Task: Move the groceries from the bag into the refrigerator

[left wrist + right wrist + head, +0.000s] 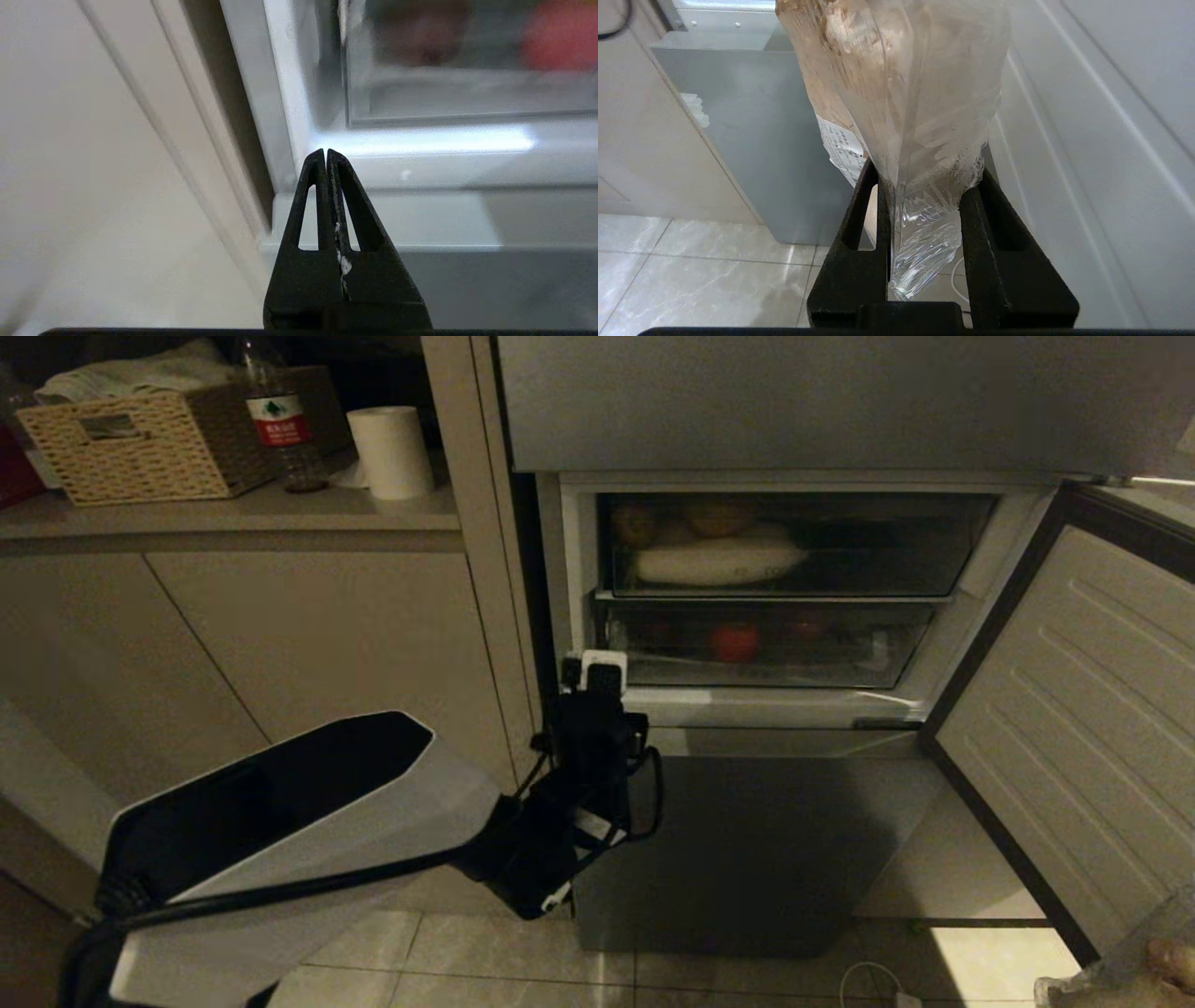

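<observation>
Fingers of the left gripper (326, 153) are pressed together on nothing, tip at the lower left corner of the open grey-steel refrigerator (840, 420); clear drawers with red produce (735, 641) lie just beyond; the right gripper (924, 186) clamps a crinkly clear plastic pack of pale beige food (896, 84), the open door beside it.

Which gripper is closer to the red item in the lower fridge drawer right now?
Left. The left gripper, shut and empty, is at the drawer's left corner beside the red item. The right gripper, holding a clear-wrapped pack, hangs low by the open door's inner face.
</observation>
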`<state>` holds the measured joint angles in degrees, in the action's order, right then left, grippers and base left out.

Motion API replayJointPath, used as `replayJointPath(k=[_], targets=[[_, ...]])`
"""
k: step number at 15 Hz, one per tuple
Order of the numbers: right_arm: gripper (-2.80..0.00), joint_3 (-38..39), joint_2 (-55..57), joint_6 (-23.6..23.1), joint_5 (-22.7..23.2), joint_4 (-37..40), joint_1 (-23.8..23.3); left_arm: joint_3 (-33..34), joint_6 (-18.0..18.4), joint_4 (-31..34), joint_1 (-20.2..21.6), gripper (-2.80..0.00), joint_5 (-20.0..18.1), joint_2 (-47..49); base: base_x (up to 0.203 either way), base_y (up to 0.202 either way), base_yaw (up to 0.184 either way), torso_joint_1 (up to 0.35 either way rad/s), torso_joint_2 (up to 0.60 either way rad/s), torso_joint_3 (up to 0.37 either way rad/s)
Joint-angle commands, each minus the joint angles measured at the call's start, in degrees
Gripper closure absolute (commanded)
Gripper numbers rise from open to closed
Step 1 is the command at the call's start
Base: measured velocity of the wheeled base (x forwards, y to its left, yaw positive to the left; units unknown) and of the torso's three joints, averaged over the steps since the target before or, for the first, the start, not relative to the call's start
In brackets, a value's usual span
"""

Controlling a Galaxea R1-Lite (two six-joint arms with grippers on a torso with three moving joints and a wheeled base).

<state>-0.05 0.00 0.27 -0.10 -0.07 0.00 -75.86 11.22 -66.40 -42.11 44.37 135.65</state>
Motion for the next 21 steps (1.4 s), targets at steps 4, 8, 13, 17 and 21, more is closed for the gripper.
replayJointPath(k=[4, 8, 13, 17, 21], targets=[[0.00, 0.0, 0.0, 0.0, 0.0, 0.0, 0.0, -3.7, 0.0, -0.8, -1.6, 0.00, 3.2, 2.3, 0.000, 0.000, 0.000, 0.000, 0.00, 0.000], [0.00, 0.0, 0.0, 0.0, 0.0, 0.0, 0.0, -2.9, -1.5, -3.4, -1.4, -2.80, 3.1, 2.3, 0.000, 0.000, 0.000, 0.000, 0.00, 0.000], [0.00, 0.0, 0.1, 0.0, 0.0, 0.0, 0.0, -1.0, -1.9, -3.6, -2.7, -2.80, 3.2, 0.9, 0.000, 0.000, 0.000, 0.000, 0.00, 0.000], [0.00, 0.0, 0.0, 0.0, 0.0, 0.0, 0.0, -0.3, -2.5, -3.7, -3.6, -2.80, 3.2, 0.5, 0.000, 0.000, 0.000, 0.000, 0.00, 0.000], [0.00, 0.0, 0.0, 0.0, 0.0, 0.0, 0.0, -0.8, -2.5, -3.4, -3.0, -2.80, 3.2, 0.8, 0.000, 0.000, 0.000, 0.000, 0.00, 0.000]])
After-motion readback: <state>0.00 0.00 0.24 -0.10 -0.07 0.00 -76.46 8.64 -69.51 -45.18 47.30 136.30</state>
